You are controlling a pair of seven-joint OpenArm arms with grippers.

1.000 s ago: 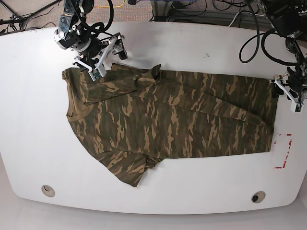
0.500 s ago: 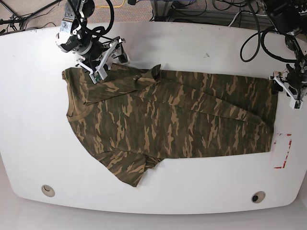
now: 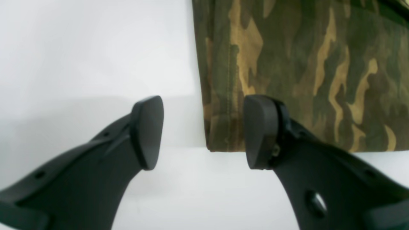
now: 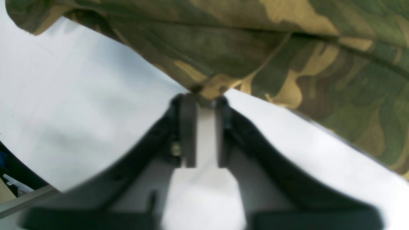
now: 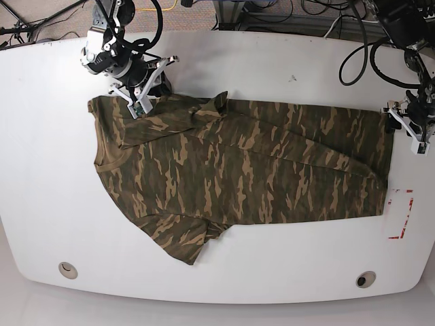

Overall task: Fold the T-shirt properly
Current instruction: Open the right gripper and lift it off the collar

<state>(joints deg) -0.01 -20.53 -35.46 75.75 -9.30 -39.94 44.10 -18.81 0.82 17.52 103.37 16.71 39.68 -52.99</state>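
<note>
- The T-shirt (image 5: 245, 163) is spread flat across the middle of the white bench (image 5: 41, 156), with the collar toward the left of the base view and the hem toward the right.
- One sleeve is seen lying at the lower left of the shirt, and a folded-over flap of cloth is seen along the upper edge near the shoulder.
- The right gripper (image 4: 201, 99) is placed at the upper shoulder edge of the shirt; its fingers (image 4: 188, 127) are drawn close together, with a small fold of the camouflage cloth pinched at their tips, while a narrow gap is left lower down between them.
- In the base view, this gripper (image 5: 139, 98) is found at the top left corner of the garment.
- The left gripper (image 3: 201, 131) is held at the hem corner of the shirt, with its fingers (image 3: 147, 131) spread apart; one finger is over bare bench, the other over the cloth edge, and nothing is gripped.
- A red-marked rectangle (image 5: 401, 214) is seen on the bench just beside the lower hem corner.
</note>
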